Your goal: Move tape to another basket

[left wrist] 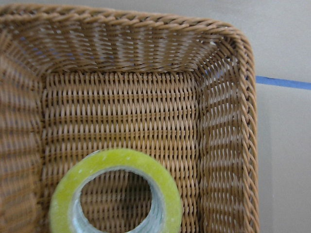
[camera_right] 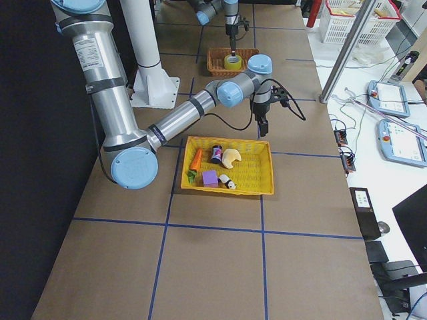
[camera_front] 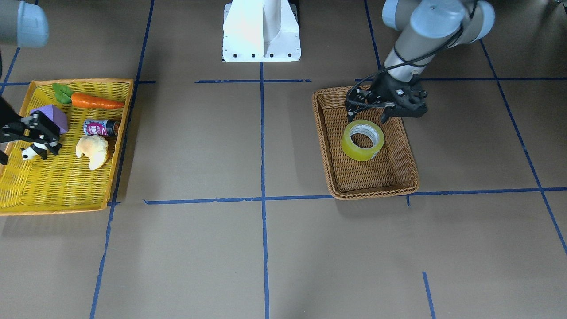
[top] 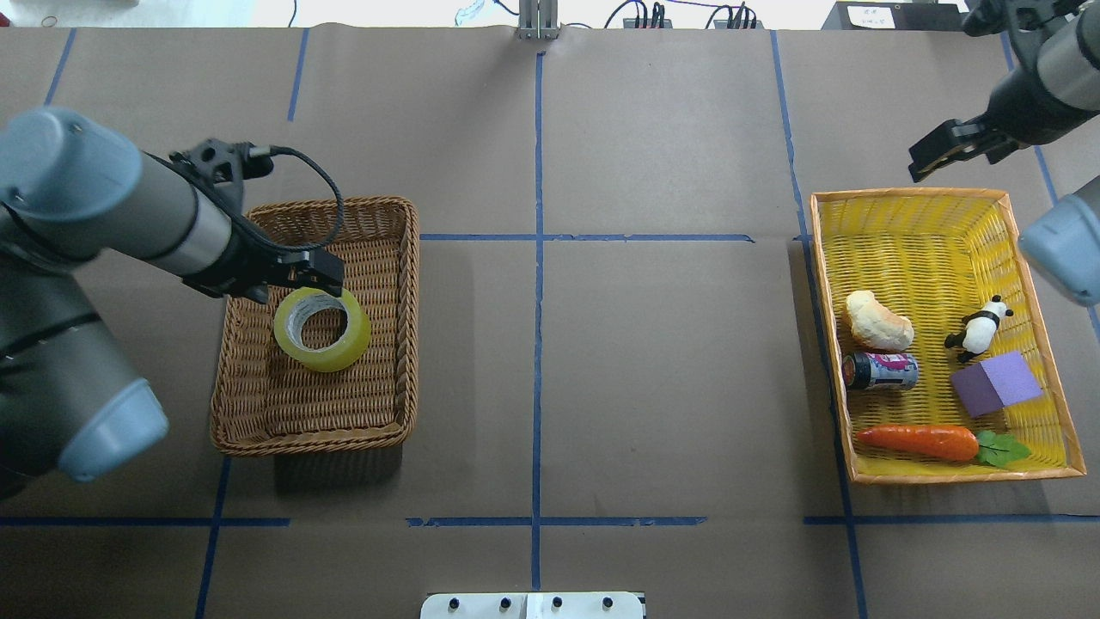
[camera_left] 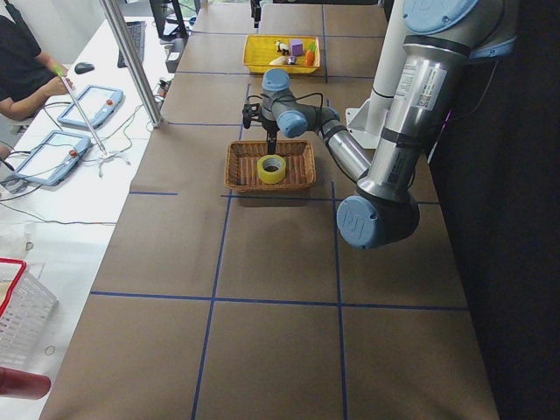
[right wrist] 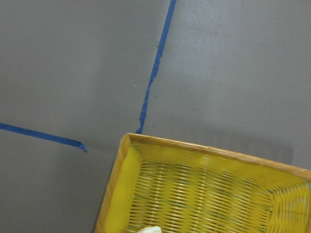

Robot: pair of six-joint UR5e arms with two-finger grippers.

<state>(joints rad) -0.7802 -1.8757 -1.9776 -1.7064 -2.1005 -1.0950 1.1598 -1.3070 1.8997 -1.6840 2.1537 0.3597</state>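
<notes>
Now you see the left end effector point(camera_front: 367, 118) spread wide above the tape point(camera_front: 363, 140) lying in the basket point(camera_front: 376, 193).

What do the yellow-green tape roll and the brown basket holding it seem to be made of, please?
Yellow-green tape roll: glossy, translucent plastic film by its sheen, on a greyish, probably cardboard core. Brown woven basket: matte wicker or rattan, judging by its braided strands.
</notes>
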